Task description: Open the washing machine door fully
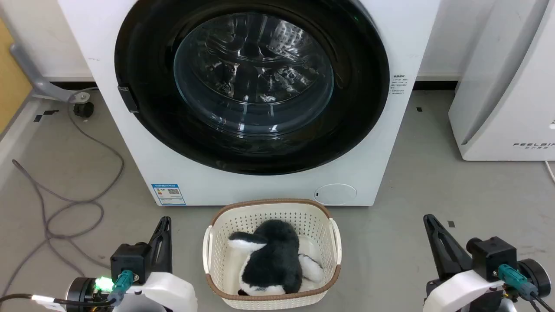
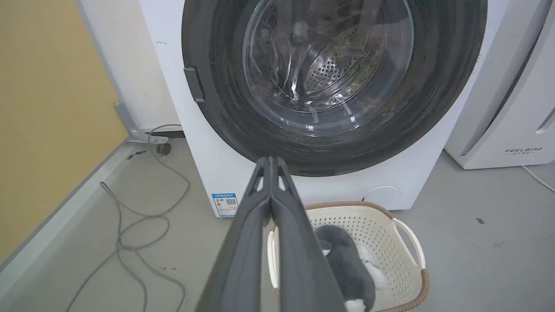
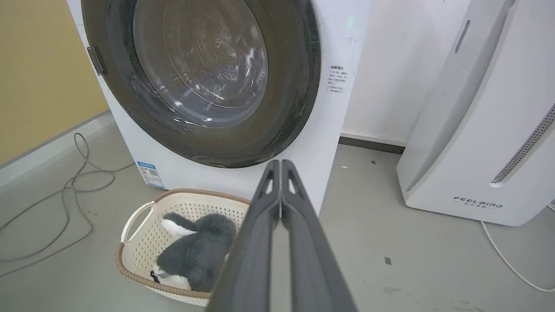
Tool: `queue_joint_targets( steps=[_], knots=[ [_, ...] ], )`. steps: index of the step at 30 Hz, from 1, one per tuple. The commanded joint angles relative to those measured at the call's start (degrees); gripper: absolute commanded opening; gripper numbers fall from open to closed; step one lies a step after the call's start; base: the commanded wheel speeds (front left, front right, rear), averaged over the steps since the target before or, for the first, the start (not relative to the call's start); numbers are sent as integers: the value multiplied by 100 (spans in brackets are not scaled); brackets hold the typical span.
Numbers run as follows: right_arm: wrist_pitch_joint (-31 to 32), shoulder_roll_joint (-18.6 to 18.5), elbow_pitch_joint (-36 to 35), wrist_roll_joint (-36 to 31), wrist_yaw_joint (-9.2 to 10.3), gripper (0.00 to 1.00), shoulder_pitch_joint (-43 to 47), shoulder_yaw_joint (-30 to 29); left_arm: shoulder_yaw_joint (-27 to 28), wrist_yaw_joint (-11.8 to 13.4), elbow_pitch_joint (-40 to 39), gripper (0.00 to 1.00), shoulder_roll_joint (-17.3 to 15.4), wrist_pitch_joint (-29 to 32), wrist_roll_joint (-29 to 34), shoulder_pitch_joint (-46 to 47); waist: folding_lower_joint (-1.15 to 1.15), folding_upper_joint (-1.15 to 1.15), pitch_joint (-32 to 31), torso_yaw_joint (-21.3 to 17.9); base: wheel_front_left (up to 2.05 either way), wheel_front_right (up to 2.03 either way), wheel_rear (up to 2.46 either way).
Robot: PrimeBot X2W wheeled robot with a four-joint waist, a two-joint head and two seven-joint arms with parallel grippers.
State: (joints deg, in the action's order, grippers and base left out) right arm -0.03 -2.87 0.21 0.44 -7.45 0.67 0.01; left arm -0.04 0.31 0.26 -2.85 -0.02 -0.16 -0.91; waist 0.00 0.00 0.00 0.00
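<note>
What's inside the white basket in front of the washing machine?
A black-and-white plush toy lies in the basket, with some bare basket floor showing to its right. The toy covers most of the floor, so anything beneath it cannot be seen.

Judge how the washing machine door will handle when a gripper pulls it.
Likely rigid, swinging as one piece: the washing machine door is a solid glossy disc. Probably slippery; the small tab on its left rim looks the surest purchase.
</note>
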Motion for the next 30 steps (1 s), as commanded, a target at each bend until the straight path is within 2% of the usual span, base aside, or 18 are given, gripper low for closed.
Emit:
queue_joint_targets(
  steps=[1,23,24,30],
  knots=[
    [3,0,-21,-44,-3,0,-67,-1,4,-31,-26,0,-3,2,16,91,0,0,0,0,0,0,0],
    [3,0,-21,-44,-3,0,-67,-1,4,-31,-26,0,-3,2,16,91,0,0,0,0,0,0,0],
    [0,0,0,0,0,100,0,0,0,0,0,100,0,0,0,0,0,0,0,0,0,0,0],
    [-22,0,1,22,0,100,0,-16,-7,17,7,100,1,-22,-10,1,0,0,2,0,0,0,0]
  ],
)
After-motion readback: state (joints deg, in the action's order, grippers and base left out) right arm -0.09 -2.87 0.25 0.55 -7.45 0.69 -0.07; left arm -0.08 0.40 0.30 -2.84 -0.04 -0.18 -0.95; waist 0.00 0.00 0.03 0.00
